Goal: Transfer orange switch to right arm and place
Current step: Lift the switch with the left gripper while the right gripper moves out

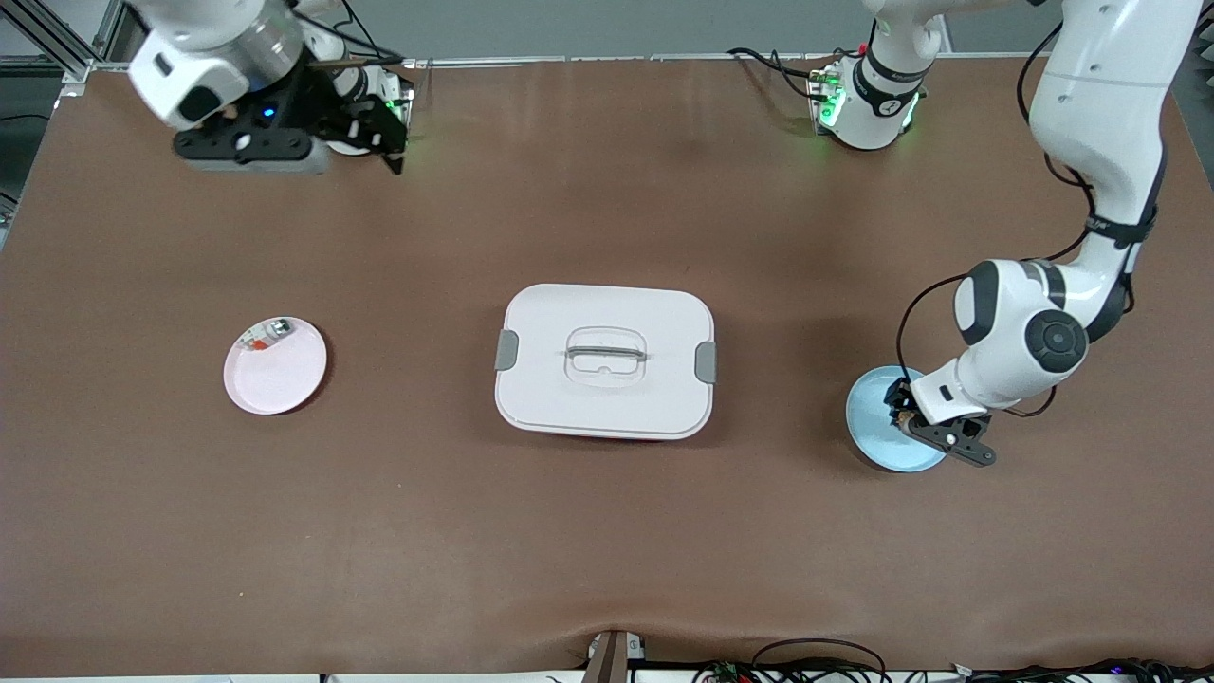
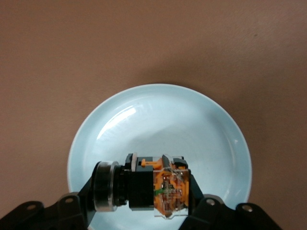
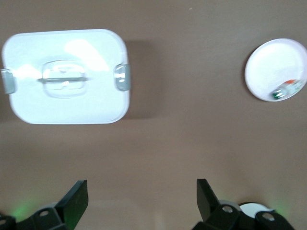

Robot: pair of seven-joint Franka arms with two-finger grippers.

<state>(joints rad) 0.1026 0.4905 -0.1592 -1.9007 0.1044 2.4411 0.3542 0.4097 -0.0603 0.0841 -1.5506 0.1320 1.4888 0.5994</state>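
Orange and black, the orange switch sits pinched in the left claw over the blue plate. It looks light, hard and slick; the squared black middle seems the safest hold. The right claw waits wide open, empty, over bare tabletop.
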